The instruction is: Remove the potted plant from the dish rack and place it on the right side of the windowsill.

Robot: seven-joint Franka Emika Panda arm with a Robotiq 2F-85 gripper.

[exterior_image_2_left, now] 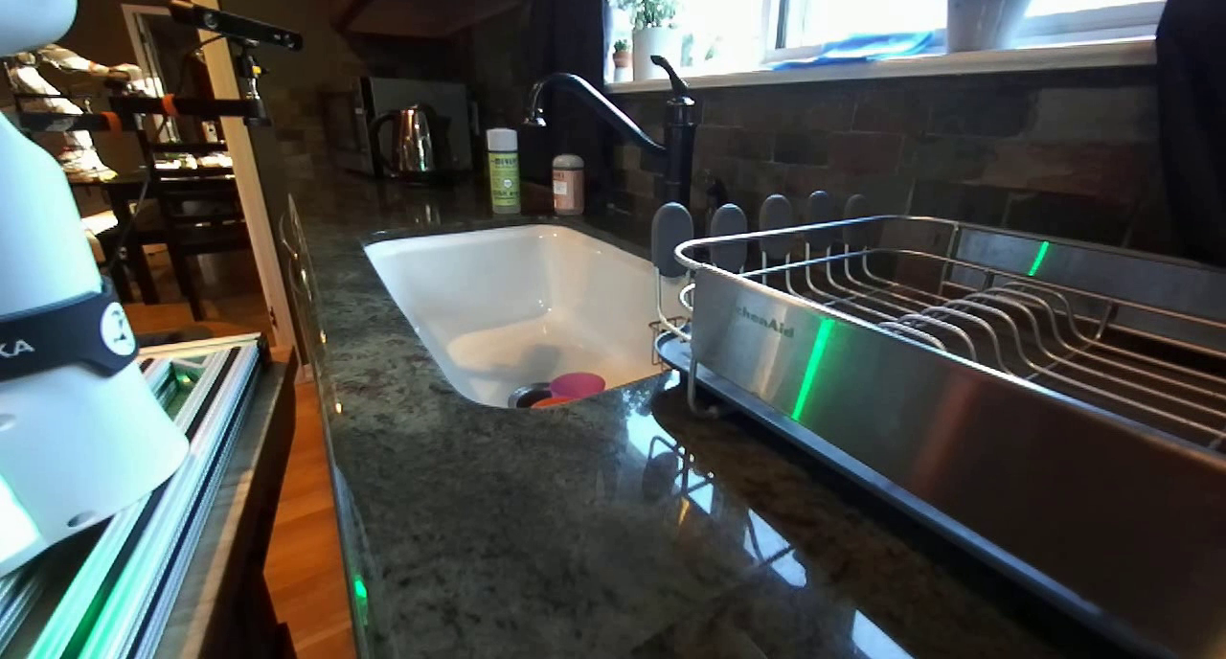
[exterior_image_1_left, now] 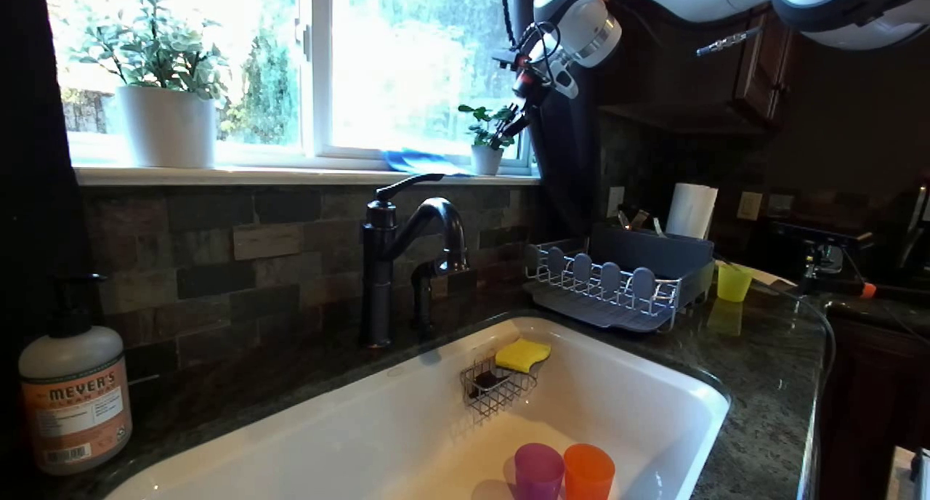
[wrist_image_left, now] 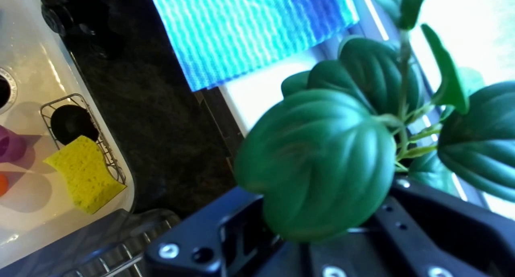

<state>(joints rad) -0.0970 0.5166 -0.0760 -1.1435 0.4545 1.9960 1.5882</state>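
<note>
The potted plant (exterior_image_1_left: 486, 160), green leaves in a small pale pot, stands upright at the right end of the windowsill (exterior_image_1_left: 290, 176) in an exterior view. It also shows, cut by the top edge, in an exterior view (exterior_image_2_left: 991, 17). My gripper (exterior_image_1_left: 508, 126) reaches down from the upper right into its leaves, just above the pot. In the wrist view large leaves (wrist_image_left: 322, 160) cover the fingertips, so I cannot see whether they hold the plant. The dish rack (exterior_image_1_left: 639, 296), grey with metal wires, stands below on the counter; it also fills the right of an exterior view (exterior_image_2_left: 757, 314).
A blue cloth (wrist_image_left: 253, 31) lies on the sill beside the plant. A larger plant in a white pot (exterior_image_1_left: 167, 126) stands at the sill's far end. The dark faucet (exterior_image_1_left: 378, 275) rises below the sill. A dark curtain (exterior_image_1_left: 567, 151) hangs close behind the gripper.
</note>
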